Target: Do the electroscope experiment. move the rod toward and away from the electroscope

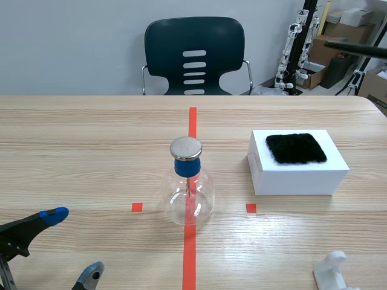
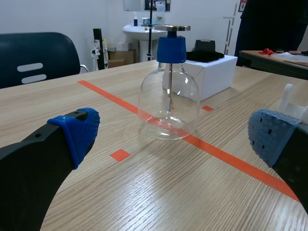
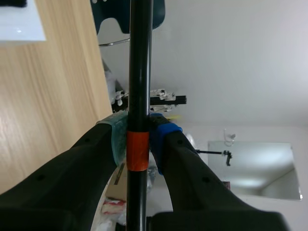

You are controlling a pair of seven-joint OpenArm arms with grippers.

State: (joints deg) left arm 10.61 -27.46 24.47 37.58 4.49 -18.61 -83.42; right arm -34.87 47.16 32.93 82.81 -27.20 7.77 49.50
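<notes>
The electroscope (image 1: pixel 187 187), a clear glass flask with a blue stopper and a flat metal disc on top, stands on the red tape line at the table's middle. In the left wrist view the electroscope (image 2: pixel 168 96) is ahead of my left gripper (image 2: pixel 174 137), which is open with nothing between its blue pads. In the scene view the left gripper (image 1: pixel 72 244) sits low at the near left corner. My right gripper (image 3: pixel 137 144) is shut on a black rod (image 3: pixel 139 72) with an orange band. The rod's end (image 1: pixel 357 47) shows high at the far right, well away from the electroscope.
A white box (image 1: pixel 299 175) with a black fur cloth (image 1: pixel 296 148) on top stands right of the flask. A white stand (image 1: pixel 332 272) is at the near right edge. A dark chair (image 1: pixel 193 57) is behind the table's far edge.
</notes>
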